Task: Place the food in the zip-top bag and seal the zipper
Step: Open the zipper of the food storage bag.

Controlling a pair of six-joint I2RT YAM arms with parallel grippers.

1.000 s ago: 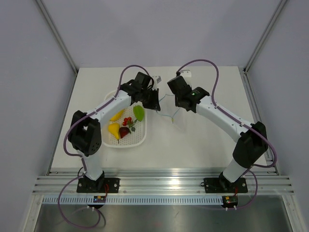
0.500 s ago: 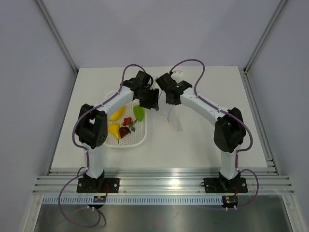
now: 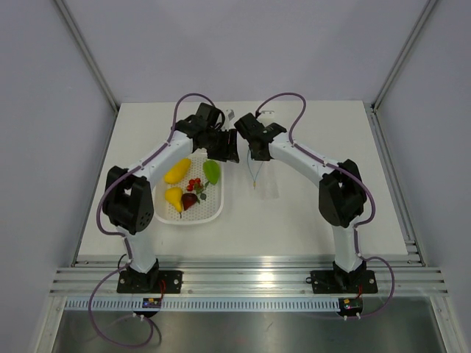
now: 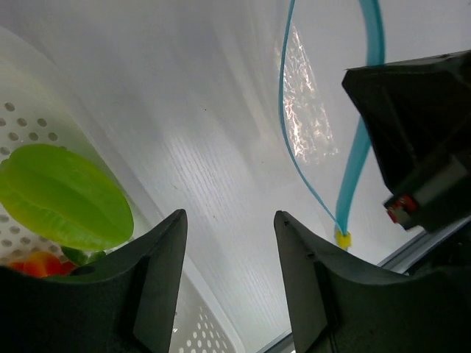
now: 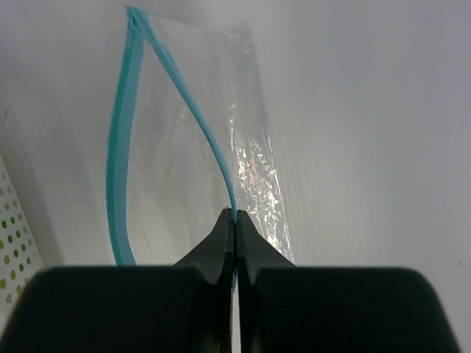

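Observation:
The food lies in a white perforated basket (image 3: 213,212): two yellow fruits (image 3: 177,170), a green leaf-shaped piece (image 3: 212,172), a dark red fruit (image 3: 189,201) and red berries (image 3: 194,184). My left gripper (image 3: 229,147) hovers over the basket's far right corner, open and empty (image 4: 229,220), with the green piece (image 4: 62,197) just left of it. My right gripper (image 3: 255,153) is shut on one lip of the light blue zipper (image 5: 234,217). The clear zip-top bag (image 3: 261,176) hangs from it, its mouth gaping (image 5: 118,169). A small yellow tab (image 4: 342,238) sits at the zipper's end.
The basket's rim (image 4: 44,70) runs beside the bag, and its holes show at the left edge (image 5: 11,243) of the right wrist view. The two wrists are close together at the back middle of the white table (image 3: 309,213). Grey walls close in the table.
My left gripper has opened and let go of the bag's edge. The right arm has swung left with the bag, closer to the left gripper.

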